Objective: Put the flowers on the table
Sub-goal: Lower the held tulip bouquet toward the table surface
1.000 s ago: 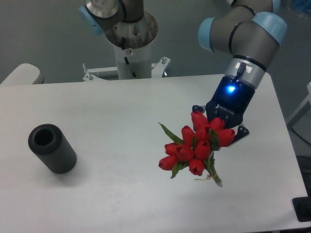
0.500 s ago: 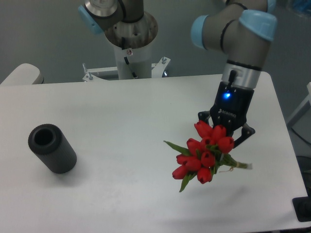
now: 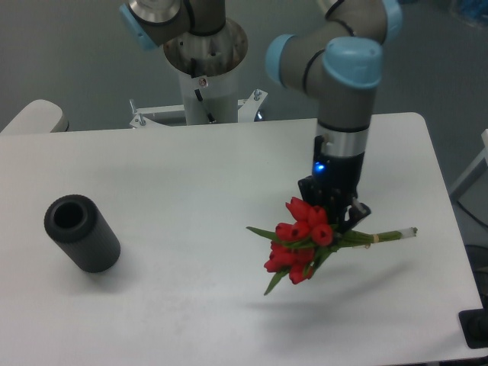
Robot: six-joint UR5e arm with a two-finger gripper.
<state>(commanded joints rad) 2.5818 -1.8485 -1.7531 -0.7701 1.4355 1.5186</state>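
The end effector (image 3: 332, 216), clamped on the flowers (image 3: 299, 241), has swung the bouquet from upright to nearly horizontal above the bench (image 3: 191, 191), readying it for release.

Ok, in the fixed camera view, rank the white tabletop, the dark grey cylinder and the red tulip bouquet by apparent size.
1. Large white rectangular tabletop, by far the biggest.
2. Red tulip bouquet with green stems, longest from blooms to stem ends, though it is held above the table, nearer the camera.
3. Dark grey cylinder, close to the bouquet, so that order is unsure.
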